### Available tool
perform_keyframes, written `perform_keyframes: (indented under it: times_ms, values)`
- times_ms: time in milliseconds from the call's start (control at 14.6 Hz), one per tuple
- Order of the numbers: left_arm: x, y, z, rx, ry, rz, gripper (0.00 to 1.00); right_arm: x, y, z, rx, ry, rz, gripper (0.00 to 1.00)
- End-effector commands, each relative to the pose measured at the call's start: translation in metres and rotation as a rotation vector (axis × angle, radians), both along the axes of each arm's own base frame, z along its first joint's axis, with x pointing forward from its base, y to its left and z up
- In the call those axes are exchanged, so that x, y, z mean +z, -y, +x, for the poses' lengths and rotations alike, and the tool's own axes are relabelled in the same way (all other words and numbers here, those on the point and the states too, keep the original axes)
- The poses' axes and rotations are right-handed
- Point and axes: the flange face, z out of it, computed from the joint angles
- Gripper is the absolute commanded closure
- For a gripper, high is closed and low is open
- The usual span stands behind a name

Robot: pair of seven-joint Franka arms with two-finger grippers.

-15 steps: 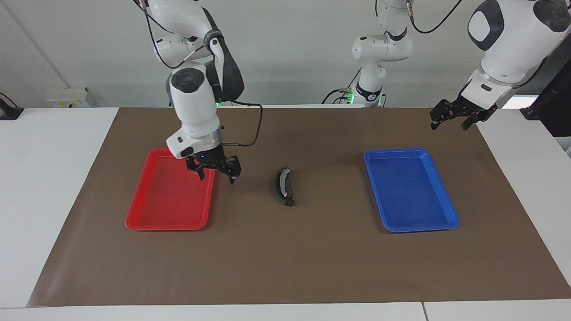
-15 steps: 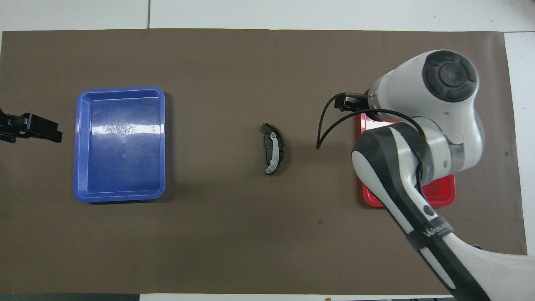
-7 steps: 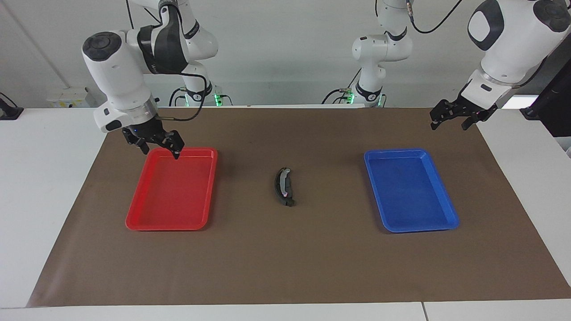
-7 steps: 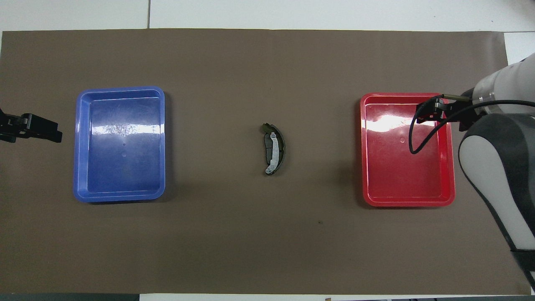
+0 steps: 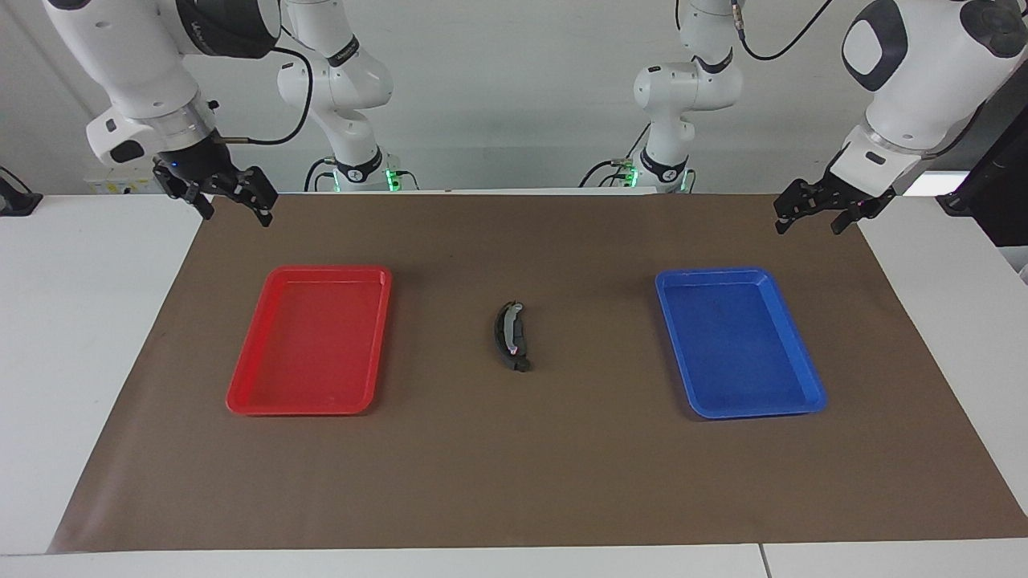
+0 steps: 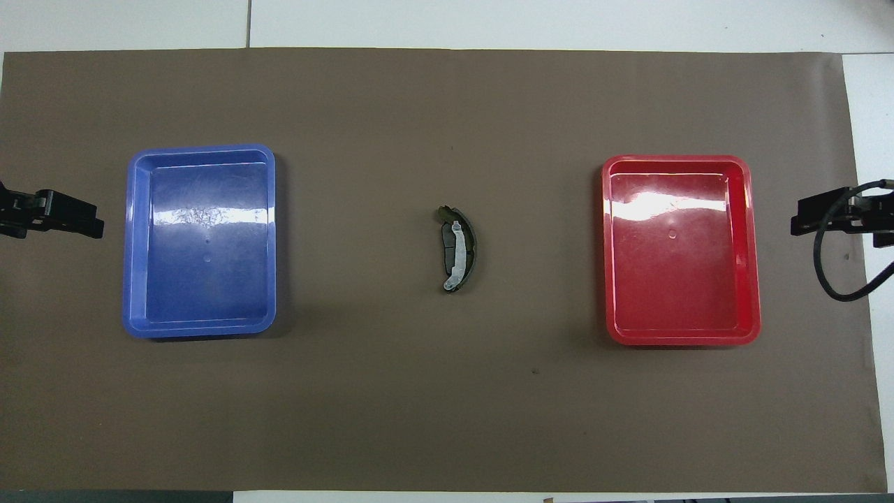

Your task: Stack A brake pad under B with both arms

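Right at the middle of your brown paper mat (image 5: 562, 482), between the two trays, you have the stack: the long, crescent-curved black brake piece with its grey face (image 5: 511, 329) (image 6: 461, 253) lies on top of the short, flat dark-grey brake pad (image 5: 519, 361) (image 6: 448, 246). From above you can see the pad's dark edge showing along the inner side of the crescent, with the crescent's pale face turned up and a small shiny spot near one end. The two parts touch and lie flat on the mat, their length running toward and away from the robots.

Toward the right arm's end of the table you have the red rectangular plastic tray (image 5: 241, 393) (image 6: 753, 279), and toward the left arm's end the blue rectangular plastic tray (image 5: 803, 377) (image 6: 133, 279). Both sit on the mat, well apart from the stack.

Your right gripper (image 5: 233, 202) (image 6: 803, 222) hangs in the air over the mat's edge at its own end, clear of the red tray, with its black fingers spread apart and nothing between them. Your left gripper (image 5: 807, 221) (image 6: 84, 225) waits raised over the mat's edge at the blue tray's end, fingers likewise apart and holding nothing.
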Motion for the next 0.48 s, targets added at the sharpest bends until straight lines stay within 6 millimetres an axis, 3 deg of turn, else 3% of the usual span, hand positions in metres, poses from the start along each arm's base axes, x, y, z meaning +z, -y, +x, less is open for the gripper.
perform_keyframes:
  times_ms: [0, 411]
  values:
    - [0.002, -0.003, -0.002, 0.003, -0.009, -0.012, 0.01, 0.004, 0.004, 0.017, 0.015, -0.006, -0.012, 0.0]
    - [0.002, -0.003, -0.002, 0.003, -0.009, -0.012, 0.01, 0.002, -0.009, 0.007, 0.033, -0.018, -0.009, 0.0]
